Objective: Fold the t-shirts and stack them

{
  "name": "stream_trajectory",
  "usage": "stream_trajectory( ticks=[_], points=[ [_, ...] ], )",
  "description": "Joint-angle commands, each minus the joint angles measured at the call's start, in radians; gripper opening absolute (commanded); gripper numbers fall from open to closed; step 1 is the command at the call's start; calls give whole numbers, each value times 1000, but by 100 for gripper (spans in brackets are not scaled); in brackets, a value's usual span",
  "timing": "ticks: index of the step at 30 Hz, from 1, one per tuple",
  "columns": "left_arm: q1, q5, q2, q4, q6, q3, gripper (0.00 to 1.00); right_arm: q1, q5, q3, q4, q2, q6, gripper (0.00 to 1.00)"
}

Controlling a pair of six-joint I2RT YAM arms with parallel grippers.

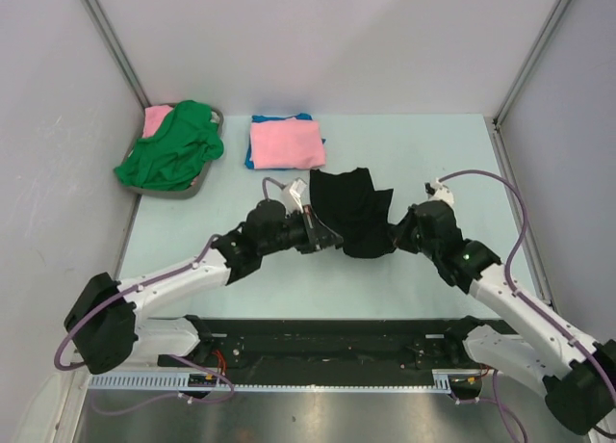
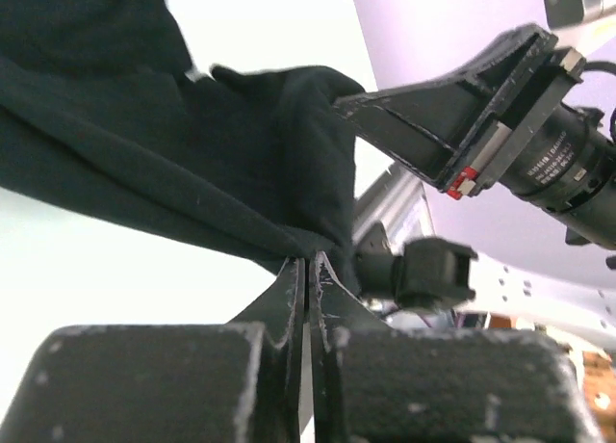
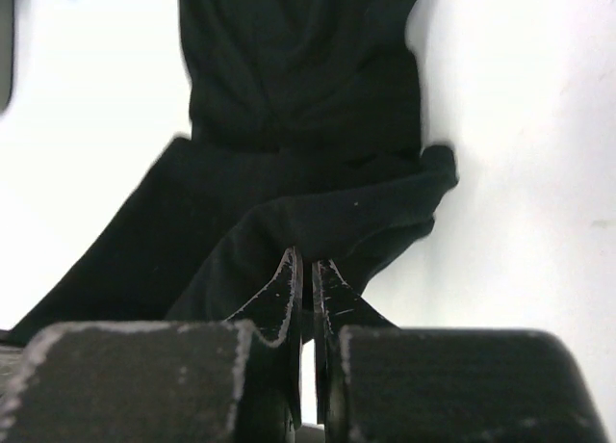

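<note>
Left end effector (image 2: 308,262) | right end effector (image 3: 306,262) | both pinching black t-shirt (image 1: 351,207) | long axis near-to-far

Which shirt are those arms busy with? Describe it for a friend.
On the pale table, look at the middle. The black shirt there is pinched by the left gripper and right gripper, unlike the folded pink shirt and green shirt behind.

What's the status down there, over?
Left jaws, right jaws: both shut on black t-shirt, opposite sides. Pink shirt folded on blue shirt; green shirt heaped in tray. Nothing blocking.
</note>
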Motion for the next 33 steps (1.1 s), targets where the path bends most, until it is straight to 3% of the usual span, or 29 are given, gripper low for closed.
stream_trajectory(
  ticks=[1, 7, 12, 29, 30, 31, 32, 33],
  points=[
    [106, 28, 62, -63, 71, 68, 0, -140, -107, 55, 186, 94, -59, 0],
    [229, 97, 191, -3, 70, 120, 0, -291, -279, 138, 343, 338, -67, 0],
    [326, 134, 320, 45, 55, 160, 0, -326, -385, 227, 443, 516, -54, 0],
    [513, 220, 807, -50, 87, 622, 0, -398, -432, 501, 568, 990, 1, 0],
    [518, 223, 831, -69, 88, 646, 15, -402, -434, 518, 573, 1014, 2, 1],
    [528, 214, 854, -82, 88, 693, 35, -403, -435, 535, 573, 1036, 1, 15],
    [536, 214, 887, -95, 85, 712, 53, -403, -428, 551, 576, 1071, -2, 46],
    [542, 211, 895, -95, 78, 724, 99, -405, -422, 574, 584, 1080, -7, 62]
  ],
)
